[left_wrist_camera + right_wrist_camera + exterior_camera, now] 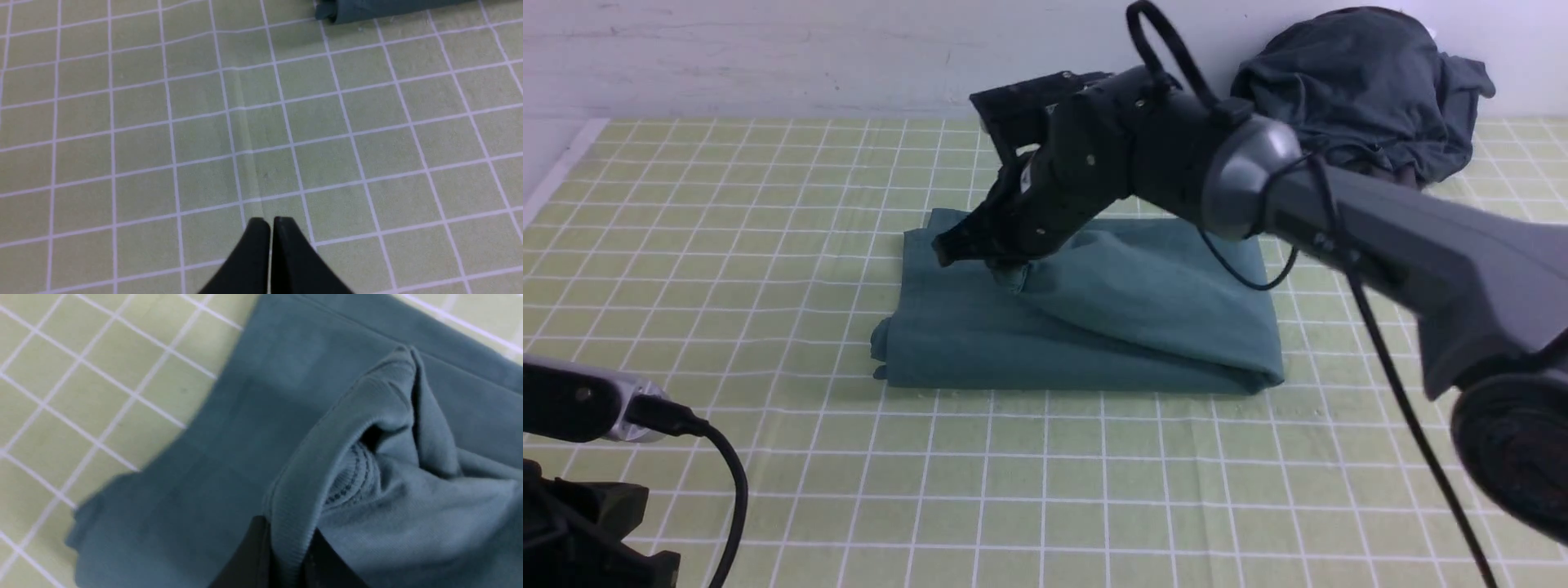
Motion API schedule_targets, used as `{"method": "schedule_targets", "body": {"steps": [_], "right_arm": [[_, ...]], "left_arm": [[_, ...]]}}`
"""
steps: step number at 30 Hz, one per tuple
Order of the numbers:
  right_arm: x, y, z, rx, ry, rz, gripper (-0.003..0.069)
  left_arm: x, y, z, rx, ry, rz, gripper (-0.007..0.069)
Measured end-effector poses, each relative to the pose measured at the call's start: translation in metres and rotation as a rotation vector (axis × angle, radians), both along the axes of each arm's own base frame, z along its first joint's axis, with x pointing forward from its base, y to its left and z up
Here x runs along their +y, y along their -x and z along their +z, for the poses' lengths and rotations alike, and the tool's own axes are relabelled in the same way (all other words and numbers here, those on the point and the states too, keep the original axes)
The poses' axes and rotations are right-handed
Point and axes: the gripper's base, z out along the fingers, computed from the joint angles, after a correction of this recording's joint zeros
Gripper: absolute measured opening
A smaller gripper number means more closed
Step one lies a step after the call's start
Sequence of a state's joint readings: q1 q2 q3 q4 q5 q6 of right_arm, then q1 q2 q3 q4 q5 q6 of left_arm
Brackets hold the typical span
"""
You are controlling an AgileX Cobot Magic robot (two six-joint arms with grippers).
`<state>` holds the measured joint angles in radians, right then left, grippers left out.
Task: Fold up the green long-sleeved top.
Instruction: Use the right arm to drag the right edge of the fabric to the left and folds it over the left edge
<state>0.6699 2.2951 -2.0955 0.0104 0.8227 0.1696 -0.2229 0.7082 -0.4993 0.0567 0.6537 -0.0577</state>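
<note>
The green long-sleeved top (1094,327) lies on the mat as a folded rectangular bundle at the middle. My right arm reaches across it from the right. Over the bundle's left part, my right gripper (1007,273) is shut on a ribbed edge of the top (294,506). That fabric is raised between the jaws of the right gripper (288,539) and trails back over the flat layers. My left gripper (271,222) is shut with nothing in it. It hovers over bare mat, well short of the top's near corner (359,10).
A charcoal-grey clothes heap (1364,90) sits at the back right against the wall. The green checked mat (768,245) covers the table. My left arm's wrist camera (588,400) and its cable (731,474) stand at the near left corner.
</note>
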Motion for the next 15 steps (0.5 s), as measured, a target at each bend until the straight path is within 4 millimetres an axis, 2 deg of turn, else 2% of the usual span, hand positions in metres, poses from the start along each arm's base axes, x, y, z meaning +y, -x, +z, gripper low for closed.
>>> {"method": "schedule_targets", "body": {"steps": [4,7,10,12,15], "right_arm": [[0.019,-0.005,-0.003,-0.024,-0.047,0.017,0.0028],[0.027,-0.010,-0.009,-0.005,-0.079,0.018,0.0063],[0.030,-0.011,-0.011,0.004,-0.090,0.020,0.0120],[0.030,-0.012,-0.003,-0.001,-0.093,0.023,0.0204],[0.028,-0.012,0.008,-0.024,-0.073,0.026,0.0262]], "left_arm": [[0.000,0.000,0.000,0.000,0.000,0.000,-0.0003],[0.000,0.000,0.000,0.000,0.002,0.000,-0.0003],[0.000,0.000,0.000,0.001,0.004,0.001,-0.0003],[0.000,0.000,0.000,0.001,0.005,0.001,-0.0003],[0.000,0.000,0.000,0.001,0.005,0.001,-0.0003]]}}
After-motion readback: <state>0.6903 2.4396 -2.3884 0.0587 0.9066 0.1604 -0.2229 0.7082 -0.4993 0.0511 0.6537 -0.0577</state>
